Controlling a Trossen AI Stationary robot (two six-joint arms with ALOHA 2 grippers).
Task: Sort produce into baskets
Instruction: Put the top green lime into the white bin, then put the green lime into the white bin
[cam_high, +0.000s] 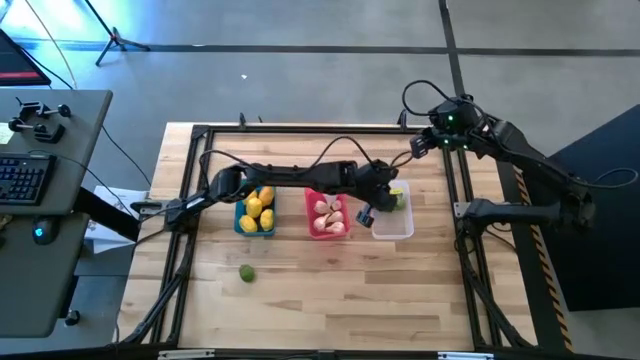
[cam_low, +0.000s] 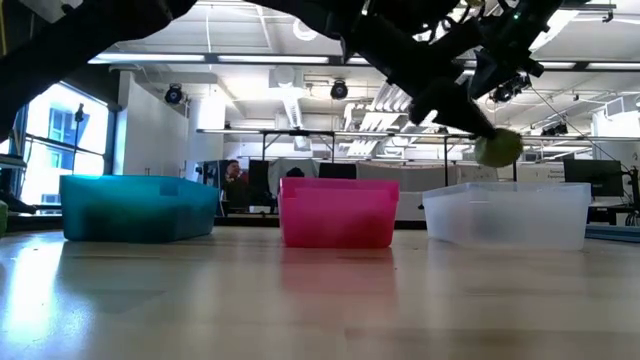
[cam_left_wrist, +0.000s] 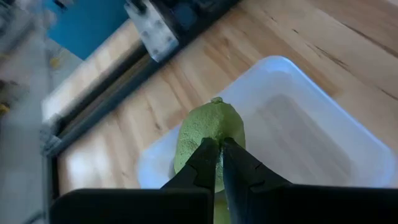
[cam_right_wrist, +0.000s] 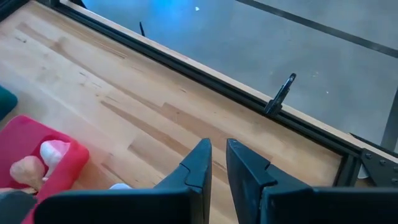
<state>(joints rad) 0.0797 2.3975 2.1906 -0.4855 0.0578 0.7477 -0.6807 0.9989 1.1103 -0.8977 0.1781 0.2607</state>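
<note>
My left gripper (cam_left_wrist: 219, 149) reaches across the table and is shut on a dull green fruit (cam_left_wrist: 208, 127) above the translucent white basket (cam_left_wrist: 298, 124). In the low view the fruit (cam_low: 497, 148) hangs just above the white basket's rim (cam_low: 507, 190). The blue basket (cam_high: 240, 225) holds yellow lemons (cam_high: 256, 208). The pink basket (cam_high: 311, 228) holds white garlic bulbs (cam_high: 328, 213). Another green fruit (cam_high: 246, 272) lies on the table nearer the front. My right gripper (cam_right_wrist: 219, 152) waits empty near the far right corner (cam_high: 418, 143), fingers close together. My left gripper pinches the green fruit's near end (cam_left_wrist: 214, 142) between its two fingertips. The fingers slant down from the table's left side. The fruit sticks out beyond the fingertips, lifted clear above the white basket.
The three baskets stand in a row across the table's middle, blue, pink, white from left to right. A black frame (cam_high: 300, 128) runs round the table's edges. Bare wood lies in front of the baskets. A desk with a keyboard (cam_high: 25, 178) stands off the left side.
</note>
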